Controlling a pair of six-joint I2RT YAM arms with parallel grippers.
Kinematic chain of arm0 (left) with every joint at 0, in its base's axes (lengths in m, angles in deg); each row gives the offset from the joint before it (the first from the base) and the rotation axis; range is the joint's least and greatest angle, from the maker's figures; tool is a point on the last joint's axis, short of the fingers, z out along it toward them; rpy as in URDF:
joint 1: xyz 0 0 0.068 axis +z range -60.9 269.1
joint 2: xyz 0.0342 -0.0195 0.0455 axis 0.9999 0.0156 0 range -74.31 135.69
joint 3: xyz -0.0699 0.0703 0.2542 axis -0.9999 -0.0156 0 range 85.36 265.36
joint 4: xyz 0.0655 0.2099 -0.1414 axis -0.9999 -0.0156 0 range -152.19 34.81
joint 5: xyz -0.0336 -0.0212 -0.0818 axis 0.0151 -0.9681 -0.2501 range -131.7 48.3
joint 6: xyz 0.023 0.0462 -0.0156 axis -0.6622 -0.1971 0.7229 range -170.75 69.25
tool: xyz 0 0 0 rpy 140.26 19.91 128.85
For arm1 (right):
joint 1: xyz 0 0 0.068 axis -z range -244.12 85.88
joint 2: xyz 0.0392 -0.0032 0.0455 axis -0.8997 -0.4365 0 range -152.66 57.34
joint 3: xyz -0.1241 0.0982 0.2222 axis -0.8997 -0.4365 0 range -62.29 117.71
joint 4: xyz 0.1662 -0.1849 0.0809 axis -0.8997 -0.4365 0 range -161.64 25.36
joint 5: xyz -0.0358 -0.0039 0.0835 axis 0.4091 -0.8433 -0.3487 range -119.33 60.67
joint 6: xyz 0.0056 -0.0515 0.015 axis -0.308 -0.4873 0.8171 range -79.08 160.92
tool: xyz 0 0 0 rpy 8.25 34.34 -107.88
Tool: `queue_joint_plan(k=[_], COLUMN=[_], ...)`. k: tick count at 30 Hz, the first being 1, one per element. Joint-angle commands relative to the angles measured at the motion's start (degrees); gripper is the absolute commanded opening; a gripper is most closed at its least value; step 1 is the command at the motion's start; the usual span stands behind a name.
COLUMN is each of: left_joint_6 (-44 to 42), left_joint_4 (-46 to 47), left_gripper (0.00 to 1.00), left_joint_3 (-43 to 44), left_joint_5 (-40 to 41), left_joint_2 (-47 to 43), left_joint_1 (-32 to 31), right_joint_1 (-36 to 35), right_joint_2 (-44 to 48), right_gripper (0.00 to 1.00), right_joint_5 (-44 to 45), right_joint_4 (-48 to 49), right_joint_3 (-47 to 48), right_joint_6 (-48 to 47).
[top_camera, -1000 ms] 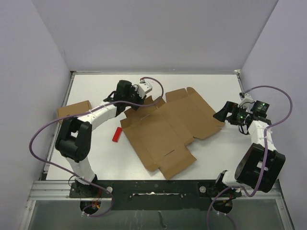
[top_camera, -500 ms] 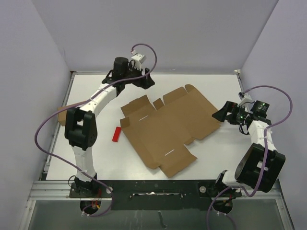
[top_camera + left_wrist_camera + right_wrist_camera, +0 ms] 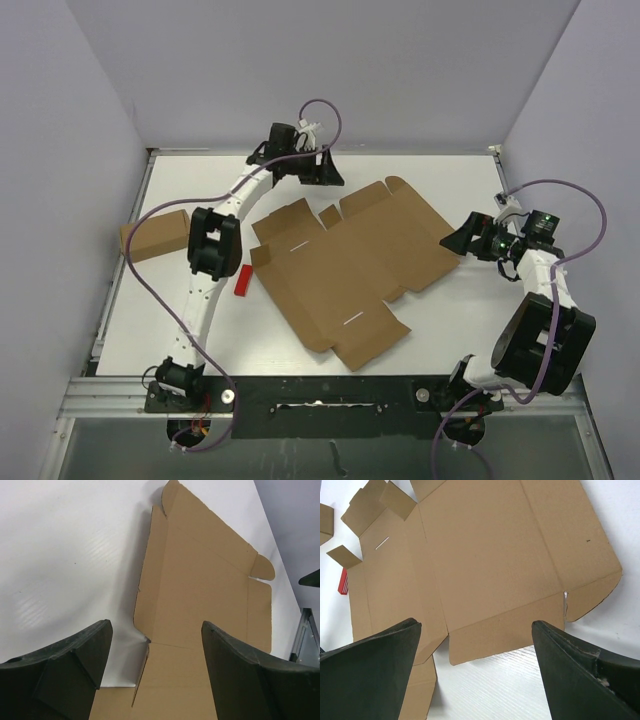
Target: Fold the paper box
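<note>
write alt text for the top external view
An unfolded paper box lies on a white table. The open left gripper hangs beyond its far edge, the open right gripper at its right edge; a red block and a small cardboard box lie to its left.

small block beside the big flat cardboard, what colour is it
Red. The small block shows best in the top external view.

Matt brown cardboard paper box [image 3: 345, 265] on a smooth, faintly glossy white table [image 3: 450, 320]
</note>
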State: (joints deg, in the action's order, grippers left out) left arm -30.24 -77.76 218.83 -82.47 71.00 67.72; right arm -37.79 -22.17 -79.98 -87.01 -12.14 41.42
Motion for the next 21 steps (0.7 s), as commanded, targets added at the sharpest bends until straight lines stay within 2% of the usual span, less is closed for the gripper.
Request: queue_joint_plan(k=[1, 4, 7, 12, 18, 21], left_joint_6=[3.0, 2.3, 1.4, -0.7, -0.7, -0.6], left_joint_4=[-1.2, -1.1, -0.9, -0.7, -0.5, -0.4], left_gripper=[0.71, 0.68, 0.59, 0.56, 0.39, 0.34], left_joint_3=[6.4, 7.3, 7.7, 8.5, 10.9, 11.4], left_joint_5=[-2.8, -2.2, -1.9, -2.0, -3.4, -4.2], left_joint_2=[4.9, 7.1, 8.7, 10.5, 13.1, 13.7], left_joint_1=[-1.0, -1.8, -2.1, -3.3, -3.8, -3.9], right_joint_1=[0.4, 0.2, 0.3, 0.2, 0.3, 0.2], right_joint_2=[0.2, 0.2, -0.1, -0.1, 0.0, 0.0], right_gripper=[0.98, 0.98, 0.98, 0.98, 0.98, 0.98], right_joint_5=[-1.8, -1.9, -2.1, -2.6, -2.6, -2.6], right_joint_4=[1.8, 1.8, 1.7, 1.8, 1.8, 1.7], right_joint_3=[2.0, 2.1, 2.1, 2.1, 2.2, 2.2], right_joint_6=[-0.5, -0.5, -0.3, -0.3, -0.3, -0.3])
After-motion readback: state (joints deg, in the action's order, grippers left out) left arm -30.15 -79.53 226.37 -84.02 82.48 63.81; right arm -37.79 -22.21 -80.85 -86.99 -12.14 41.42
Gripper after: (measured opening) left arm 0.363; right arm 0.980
